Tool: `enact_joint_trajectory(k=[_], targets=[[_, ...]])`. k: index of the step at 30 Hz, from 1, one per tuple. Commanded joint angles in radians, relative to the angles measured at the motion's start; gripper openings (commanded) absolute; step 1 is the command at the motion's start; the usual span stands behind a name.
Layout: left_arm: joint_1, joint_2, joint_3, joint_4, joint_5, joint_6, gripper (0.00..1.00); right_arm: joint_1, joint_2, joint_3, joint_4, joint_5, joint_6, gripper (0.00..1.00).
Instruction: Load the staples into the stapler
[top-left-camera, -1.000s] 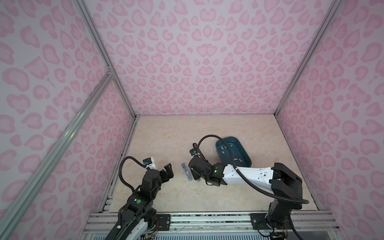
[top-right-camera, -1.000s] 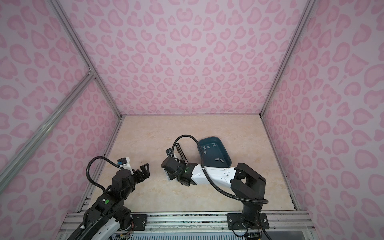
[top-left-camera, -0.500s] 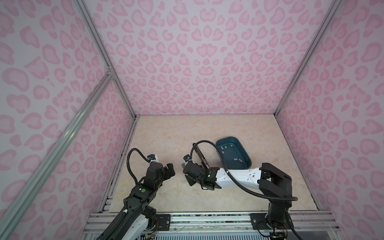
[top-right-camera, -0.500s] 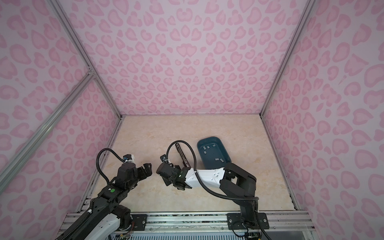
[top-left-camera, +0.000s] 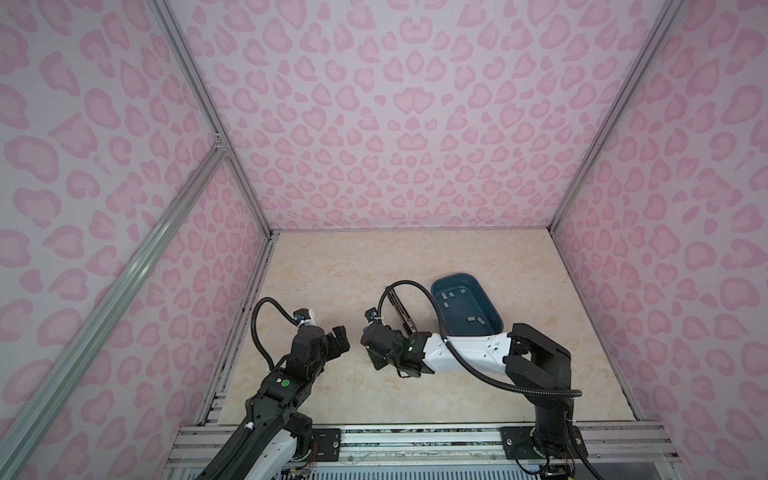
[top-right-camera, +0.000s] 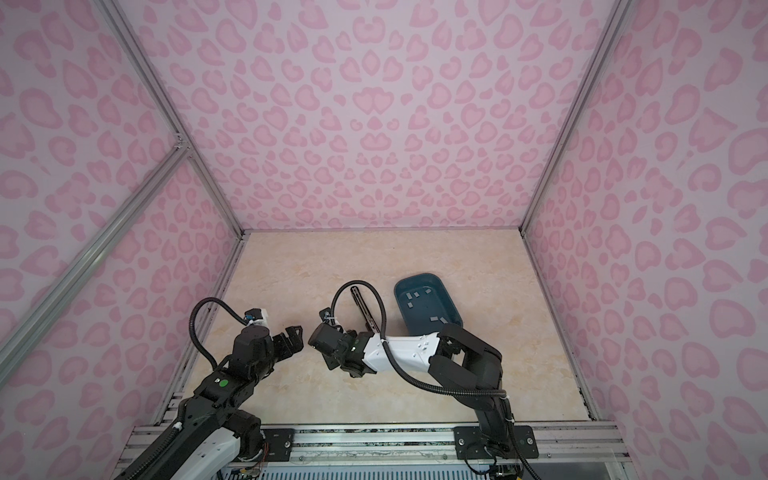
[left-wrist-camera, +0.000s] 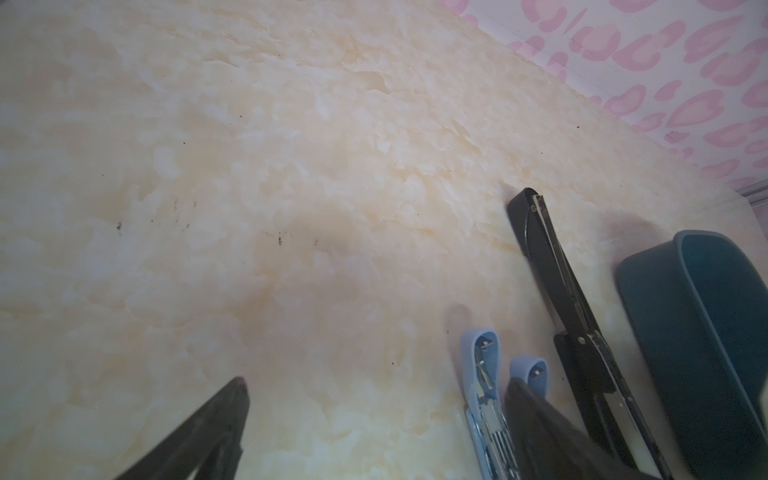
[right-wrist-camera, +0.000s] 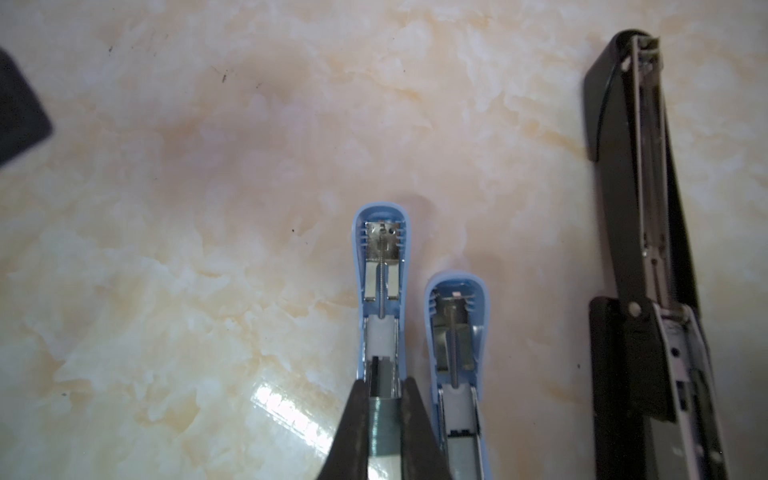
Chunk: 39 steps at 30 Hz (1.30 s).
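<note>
Two small light-blue staplers lie open side by side on the marble table, one (right-wrist-camera: 380, 291) a little ahead of its neighbour (right-wrist-camera: 455, 332). My right gripper (right-wrist-camera: 385, 384) is shut on a grey strip of staples (right-wrist-camera: 384, 424), held right over the channel of the first stapler. In both top views the right wrist (top-left-camera: 386, 353) hides these staplers. My left gripper (left-wrist-camera: 376, 388) (top-left-camera: 338, 338) stands open and empty just left of them, with one finger (left-wrist-camera: 536, 415) partly covering a blue stapler (left-wrist-camera: 532, 374). More loose staples (top-left-camera: 475, 331) lie in a teal tray.
A long black stapler (right-wrist-camera: 640, 249) (top-left-camera: 401, 309) lies open just right of the blue ones. The teal tray (top-left-camera: 492, 309) (left-wrist-camera: 698, 332) sits beyond it, behind the right forearm. Pink patterned walls close in the table on three sides.
My right gripper has slid left with the staples and now covers the blue staplers in the top views. The left arm has barely moved; its gripper stays open.
</note>
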Motion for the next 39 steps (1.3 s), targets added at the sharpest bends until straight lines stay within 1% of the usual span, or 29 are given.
enact_joint_trajectory(k=[1, 15, 39], targets=[[0.0, -0.01, -0.004, 0.026, -0.013, -0.002, 0.97, 0.005, 0.016, 0.009, -0.026, 0.011, 0.028, 0.11], [0.0, -0.007, -0.002, 0.026, -0.012, -0.002, 0.97, 0.008, 0.057, 0.045, -0.05, 0.016, 0.035, 0.11], [0.0, -0.004, -0.004, 0.027, -0.011, -0.003, 0.97, 0.008, 0.073, 0.054, -0.05, 0.014, 0.044, 0.11]])
